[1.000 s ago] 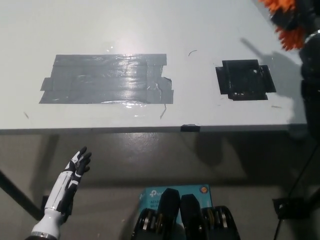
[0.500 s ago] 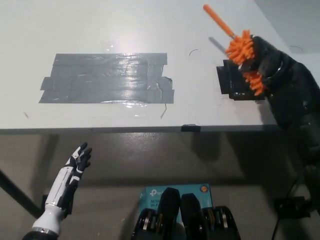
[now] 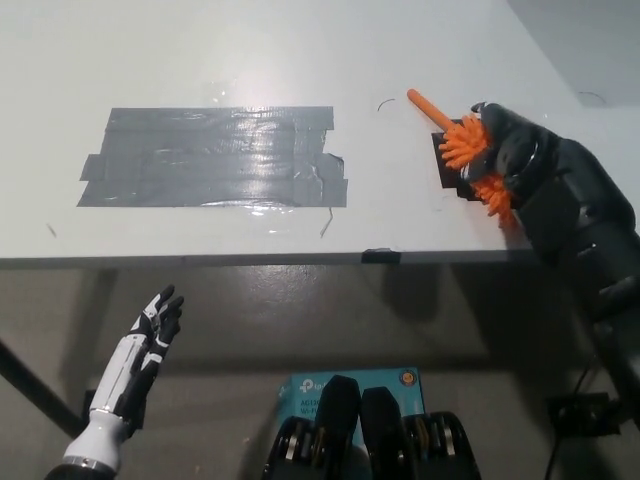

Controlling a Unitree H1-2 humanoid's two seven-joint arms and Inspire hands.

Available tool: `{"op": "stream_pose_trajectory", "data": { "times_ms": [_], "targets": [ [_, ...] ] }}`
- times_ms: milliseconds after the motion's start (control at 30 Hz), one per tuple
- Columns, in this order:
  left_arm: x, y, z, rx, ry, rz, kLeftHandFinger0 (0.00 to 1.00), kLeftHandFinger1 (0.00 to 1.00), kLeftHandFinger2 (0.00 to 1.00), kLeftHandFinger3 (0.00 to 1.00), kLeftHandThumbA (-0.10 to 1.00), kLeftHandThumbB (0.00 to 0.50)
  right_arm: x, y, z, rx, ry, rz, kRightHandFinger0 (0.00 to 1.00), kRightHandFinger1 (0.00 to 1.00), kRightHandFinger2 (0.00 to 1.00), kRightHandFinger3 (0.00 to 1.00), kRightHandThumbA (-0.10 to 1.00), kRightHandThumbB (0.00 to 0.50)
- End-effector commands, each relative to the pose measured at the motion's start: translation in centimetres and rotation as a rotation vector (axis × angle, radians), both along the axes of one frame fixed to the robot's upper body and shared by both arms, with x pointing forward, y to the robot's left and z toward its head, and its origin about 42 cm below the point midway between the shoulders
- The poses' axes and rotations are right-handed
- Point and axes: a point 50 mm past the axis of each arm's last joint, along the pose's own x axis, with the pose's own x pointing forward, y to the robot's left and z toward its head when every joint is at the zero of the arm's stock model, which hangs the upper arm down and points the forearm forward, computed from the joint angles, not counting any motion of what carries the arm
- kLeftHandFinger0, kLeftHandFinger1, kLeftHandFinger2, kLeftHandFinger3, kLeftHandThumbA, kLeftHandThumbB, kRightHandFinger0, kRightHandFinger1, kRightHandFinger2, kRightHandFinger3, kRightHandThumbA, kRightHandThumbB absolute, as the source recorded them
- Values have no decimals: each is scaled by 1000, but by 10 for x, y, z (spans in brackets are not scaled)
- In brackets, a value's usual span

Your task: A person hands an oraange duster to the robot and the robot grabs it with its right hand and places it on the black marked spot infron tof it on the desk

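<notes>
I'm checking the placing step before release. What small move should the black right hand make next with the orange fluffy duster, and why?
Probably open the fingers and let go. The black right hand holds the orange fluffy duster low over the black taped square on the white desk, which it mostly covers. Whether the duster touches the desk can't be told. The white left hand rests below the desk edge.

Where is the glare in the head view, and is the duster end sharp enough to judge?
Head view: glare streaks the grey tape patch, brightest along its lower edge. The right robot hand and orange duster look soft with blur over the black marked spot, mostly hidden. The left robot hand sits in shade below the desk.
</notes>
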Motion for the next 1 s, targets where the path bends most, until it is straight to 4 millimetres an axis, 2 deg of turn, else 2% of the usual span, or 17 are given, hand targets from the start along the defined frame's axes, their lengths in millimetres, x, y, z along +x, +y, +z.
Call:
{"op": "stream_pose_trajectory", "data": {
  "times_ms": [0, 167, 333, 367, 433, 467, 533, 633, 700, 767, 800, 833, 900, 933, 967],
  "targets": [
    [-5, 4, 7, 9, -32, 7, 1000, 1000, 1000, 1000, 902, 90, 9, 2, 40, -17, -172, 4, 1000, 1000, 1000, 1000, 864, 394],
    [-2, 5, 10, 0, -27, 10, 1000, 1000, 1000, 1000, 910, 86, 10, -4, 79, -27, -348, 2, 1000, 1000, 1000, 1000, 929, 405],
    [-3, 4, 9, 17, -43, 0, 1000, 1000, 1000, 1000, 933, 74, -4, -9, 127, -11, -540, 3, 1000, 1000, 1000, 1000, 992, 436],
    [-3, 3, 9, 18, -42, 0, 1000, 1000, 1000, 1000, 937, 75, -16, -11, 149, 5, -624, 9, 1000, 1000, 1000, 1000, 991, 423],
    [-2, 3, 9, 14, -40, 0, 1000, 1000, 1000, 1000, 935, 84, -28, -14, 168, 3, -691, 12, 1000, 1000, 1000, 1000, 1000, 432],
    [-1, 2, 10, 9, -38, 0, 1000, 1000, 1000, 1000, 934, 93, -40, -17, 182, -1, -743, 15, 1000, 1000, 1000, 1000, 1000, 436],
    [-4, 2, 8, 7, -33, -2, 1000, 1000, 1000, 1000, 940, 96, -59, -21, 196, 18, -811, 28, 1000, 1000, 1000, 1000, 1000, 433],
    [-10, 2, 4, 8, -24, -5, 1000, 1000, 1000, 1000, 938, 108, -92, -26, 207, 34, -897, 60, 1000, 1000, 1000, 1000, 1000, 422],
    [-7, 3, 6, 14, -31, -10, 1000, 1000, 1000, 1000, 932, 109, -111, -29, 215, 38, -958, 80, 1000, 1000, 1000, 1000, 1000, 411],
    [-2, 1, 10, 16, -39, -10, 1000, 1000, 1000, 1000, 932, 117, -130, -33, 219, 67, -1009, 109, 1000, 1000, 1000, 1000, 1000, 425],
    [2, 0, 14, 16, -43, -10, 1000, 1000, 1000, 1000, 924, 109, -145, -36, 220, 81, -1042, 126, 1000, 1000, 1000, 1000, 1000, 435],
    [7, -2, 19, 17, -49, -13, 1000, 1000, 1000, 1000, 923, 103, -162, -39, 219, 98, -1080, 148, 1000, 1000, 1000, 1000, 1000, 417],
    [15, -5, 25, 19, -59, -18, 1000, 1000, 1000, 1000, 922, 102, -182, -45, 218, 125, -1121, 172, 1000, 1000, 1000, 1000, 1000, 398],
    [18, -7, 26, 15, -62, -21, 1000, 1000, 1000, 1000, 921, 112, -198, -50, 213, 188, -1125, 200, 1000, 1000, 1000, 1000, 974, 375],
    [20, -8, 25, 11, -62, -24, 1000, 1000, 1000, 1000, 920, 111, -209, -55, 209, 230, -1125, 218, 1000, 1000, 1000, 1000, 975, 375]
  ]
}}
